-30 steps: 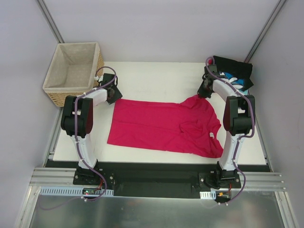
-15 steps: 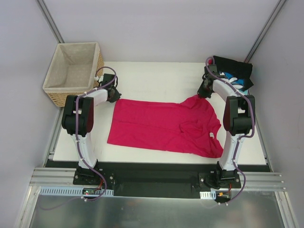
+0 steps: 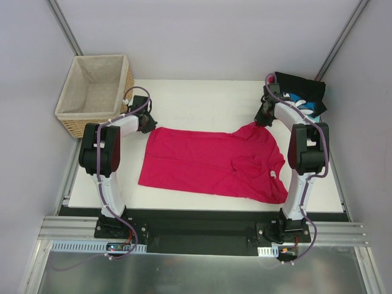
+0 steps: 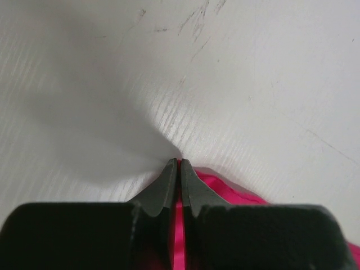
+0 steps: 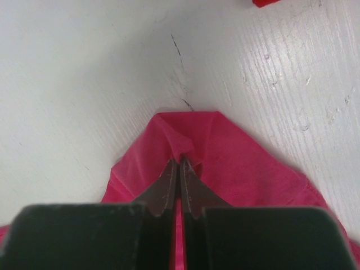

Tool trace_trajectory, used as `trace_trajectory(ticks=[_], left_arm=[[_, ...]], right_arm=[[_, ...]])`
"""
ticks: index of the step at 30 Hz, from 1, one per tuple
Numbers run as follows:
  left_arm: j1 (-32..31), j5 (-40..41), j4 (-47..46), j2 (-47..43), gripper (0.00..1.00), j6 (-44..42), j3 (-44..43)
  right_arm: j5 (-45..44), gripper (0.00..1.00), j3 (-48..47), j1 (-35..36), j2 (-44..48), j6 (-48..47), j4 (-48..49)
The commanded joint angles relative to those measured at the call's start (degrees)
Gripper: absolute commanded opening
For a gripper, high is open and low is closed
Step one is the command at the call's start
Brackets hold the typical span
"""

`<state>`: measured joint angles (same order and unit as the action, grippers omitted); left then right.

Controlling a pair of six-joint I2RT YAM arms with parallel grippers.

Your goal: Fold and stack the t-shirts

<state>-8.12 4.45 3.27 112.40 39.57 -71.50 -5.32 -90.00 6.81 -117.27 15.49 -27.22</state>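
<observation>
Clamps the left gripper (image 4: 178, 166) tight on the pink t-shirt (image 3: 208, 162) at its upper-left corner, seemingly by a thin edge, and the right gripper (image 5: 180, 163) on a bunched upper-right corner. Lies spread mid-frame on the table (image 3: 202, 98). Looks light and limp, likely to sag; best held by corners.

From above, the far-right corner pile sits partly behind my right arm (image 3: 293, 116). I can make out the black t-shirt (image 3: 300, 87) and a sliver of the blue-and-white t-shirt (image 3: 305, 101), plus a bit of something red. The top edge of the right wrist view cuts off a red scrap (image 5: 263, 2), possibly another shirt. In the left wrist view, the left gripper (image 4: 178, 166) body hides nearly all of the pink t-shirt (image 4: 225, 191), and the frame crops what little is left.
</observation>
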Motion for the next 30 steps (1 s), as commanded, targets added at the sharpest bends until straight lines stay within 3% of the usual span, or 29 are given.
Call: trace_trajectory(ticks=[1,14,30], left_arm=[[0.6,-1.9,1.7,-5.4,0.00,-1.6,1.5],[0.6,-0.9,1.7,-18.2,0.00,-0.7,11.2],[0.0,1.3,1.7,-37.6,0.00,2.6,27.6]], right_arm=[[-0.9,0.01,0.6,0.6,5.4,-0.6,-0.6],[-5.7,0.01,12.0,1.9,23.7,0.4,-3.8],[-15.9,0.01,27.9,3.8,48.1,1.9,-14.5]])
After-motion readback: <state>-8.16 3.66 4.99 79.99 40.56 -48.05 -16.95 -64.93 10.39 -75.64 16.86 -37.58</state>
